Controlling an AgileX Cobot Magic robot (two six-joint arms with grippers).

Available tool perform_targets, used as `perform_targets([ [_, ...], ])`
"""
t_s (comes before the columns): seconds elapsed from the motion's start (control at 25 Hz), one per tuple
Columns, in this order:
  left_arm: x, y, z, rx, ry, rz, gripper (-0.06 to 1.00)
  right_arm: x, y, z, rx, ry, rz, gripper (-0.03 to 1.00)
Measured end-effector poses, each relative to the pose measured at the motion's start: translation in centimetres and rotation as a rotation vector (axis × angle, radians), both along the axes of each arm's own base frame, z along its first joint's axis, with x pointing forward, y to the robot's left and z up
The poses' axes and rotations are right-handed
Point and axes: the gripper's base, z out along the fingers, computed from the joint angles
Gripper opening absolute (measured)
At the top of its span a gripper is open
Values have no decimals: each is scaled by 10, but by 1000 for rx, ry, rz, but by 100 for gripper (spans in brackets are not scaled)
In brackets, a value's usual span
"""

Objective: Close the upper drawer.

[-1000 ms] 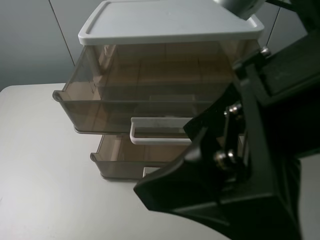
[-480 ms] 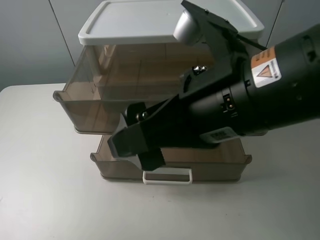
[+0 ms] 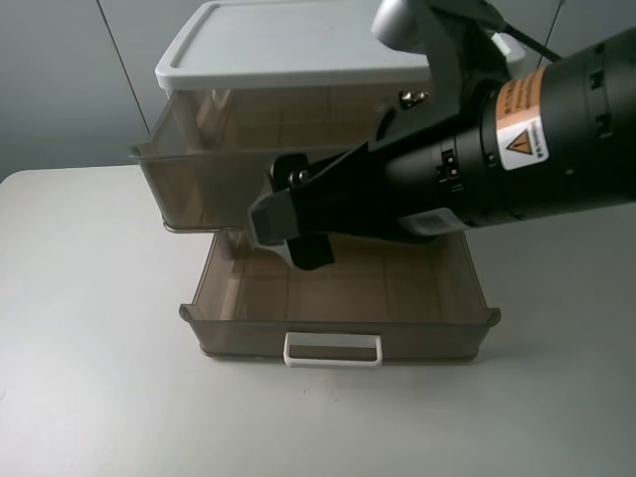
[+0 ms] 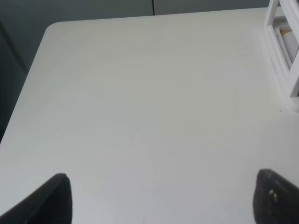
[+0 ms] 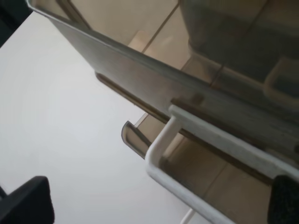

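- The smoky translucent upper drawer (image 3: 189, 189) is sitting partly out under the flat white lid (image 3: 298, 45).
- The right gripper (image 3: 296, 231) is gaping wide by its white loop handle (image 5: 205, 133), hiding it overhead.
- The left gripper (image 4: 166, 200) is gaping wide over the matte table (image 4: 140, 93).

Camera layout: one high fixed view and two wrist views, referenced to the drawer unit (image 3: 298, 45).

The exterior high camera sits above and in front of the drawer unit and looks down on its drawer fronts. The right arm (image 3: 517, 149) crosses close under the lens and masks the unit's right side. The right wrist camera is hard against the upper drawer (image 5: 140, 65), sighting along its front and white handle (image 5: 210, 140); the high view shares this drawer front. The left wrist camera looks down on the table (image 4: 140, 116) beside the unit, catching only a white frame edge (image 4: 285, 56), and shares the table with the high view.
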Motion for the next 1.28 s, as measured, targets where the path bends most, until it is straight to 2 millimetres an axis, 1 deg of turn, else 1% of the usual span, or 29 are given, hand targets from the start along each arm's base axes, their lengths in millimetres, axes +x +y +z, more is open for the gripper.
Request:
perform_targets([
  [0.12,0,0,0,-2,0,1,74,8,-2,3,32,-34,-20,70],
  [0.4,0,0,0,-2,0,1,74,29,-2,-3,55,-73,-69,70],
  [0.68,0,0,0,-2,0,1,74,43,9,-14,80,-91,-76,70],
  [0.92,0,0,0,-2,0,1,74,65,14,-16,84,-127,-99,70],
  [1.16,0,0,0,-2,0,1,74,86,9,-17,83,-180,-127,70],
  [1.28,0,0,0,-2,0,1,74,90,8,-17,93,-195,-133,70],
])
